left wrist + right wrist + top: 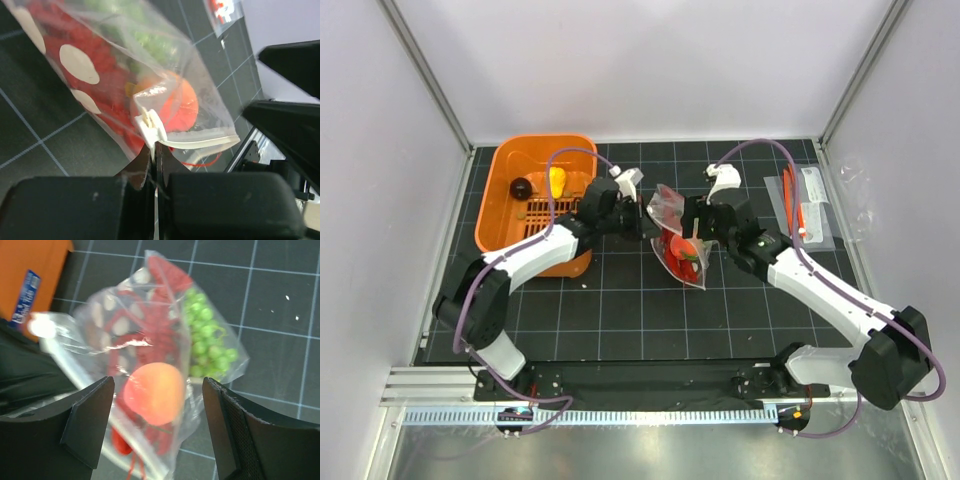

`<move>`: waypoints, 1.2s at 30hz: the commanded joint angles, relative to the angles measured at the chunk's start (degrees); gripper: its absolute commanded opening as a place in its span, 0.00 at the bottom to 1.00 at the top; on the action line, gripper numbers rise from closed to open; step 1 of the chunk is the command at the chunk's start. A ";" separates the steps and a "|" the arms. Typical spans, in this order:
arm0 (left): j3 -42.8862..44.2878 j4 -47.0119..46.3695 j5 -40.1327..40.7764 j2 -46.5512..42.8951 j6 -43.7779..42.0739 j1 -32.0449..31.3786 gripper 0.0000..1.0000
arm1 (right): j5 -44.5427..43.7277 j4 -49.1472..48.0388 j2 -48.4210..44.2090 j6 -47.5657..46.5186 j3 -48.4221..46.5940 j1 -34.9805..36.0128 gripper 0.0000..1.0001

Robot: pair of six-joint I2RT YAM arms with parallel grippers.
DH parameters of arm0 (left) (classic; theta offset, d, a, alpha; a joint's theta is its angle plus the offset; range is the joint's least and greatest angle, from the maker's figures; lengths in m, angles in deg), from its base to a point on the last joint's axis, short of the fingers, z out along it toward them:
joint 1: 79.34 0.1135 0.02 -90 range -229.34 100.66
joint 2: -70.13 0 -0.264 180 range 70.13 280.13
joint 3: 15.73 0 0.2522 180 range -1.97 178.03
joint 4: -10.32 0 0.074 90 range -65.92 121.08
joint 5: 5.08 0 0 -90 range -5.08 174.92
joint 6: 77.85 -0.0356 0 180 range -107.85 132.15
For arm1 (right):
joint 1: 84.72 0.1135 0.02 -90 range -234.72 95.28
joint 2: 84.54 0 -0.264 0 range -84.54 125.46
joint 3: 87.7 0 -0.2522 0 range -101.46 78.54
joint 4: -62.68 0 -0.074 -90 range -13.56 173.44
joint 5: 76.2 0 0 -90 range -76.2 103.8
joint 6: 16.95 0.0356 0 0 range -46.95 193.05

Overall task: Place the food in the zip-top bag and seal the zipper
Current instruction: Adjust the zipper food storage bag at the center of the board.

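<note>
- Just right of the orange plastic slatted basket [495,190], a clear, floppy zip-top bag with white dots [678,240] sits over the black gridded mat [620,310], between the two grippers.
- All three toy foods are inside the bag: a red plastic lobster [160,305], a round peach-orange fruit [154,392] and a green grape bunch [205,340]. In the right wrist view the fruit is nearest the camera and the grapes are on the right of the lobster.
- From the left wrist camera, the left gripper [152,160] has its fingers pressed together, pinching the bag's mouth edge just below a small white plastic tab [150,130].
- From that tab the narrow whitish zipper strip [205,145] runs along the mouth edge to the bag's far corner. I cannot tell whether it is pressed shut along its length.
- The right gripper [157,390] is at the bag's right side, its two dark fingers [87,425] spread wide apart with the bag showing between them. The views do not settle whether either finger touches the plastic.
- A dark round object [521,187] and a yellow object [557,181] lie in the basket.
- Flat clear packets with an orange-red strip [810,205] lie at the mat's right edge, well apart from the bag.
</note>
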 commanded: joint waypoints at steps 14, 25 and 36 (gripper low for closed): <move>-0.64 -1.82 8.37 -8.84 -6.93 0.55 0.00 | -1.02 2.87 0.20 -0.34 -1.67 1.93 0.74; 1.99 1.17 7.40 -6.03 -5.79 0.55 0.01 | 9.54 0.49 -9.13 -4.73 3.26 3.86 0.72; 1.64 1.17 5.82 -7.70 -4.74 1.43 0.00 | -1.80 1.29 -7.03 -3.50 7.31 12.56 0.71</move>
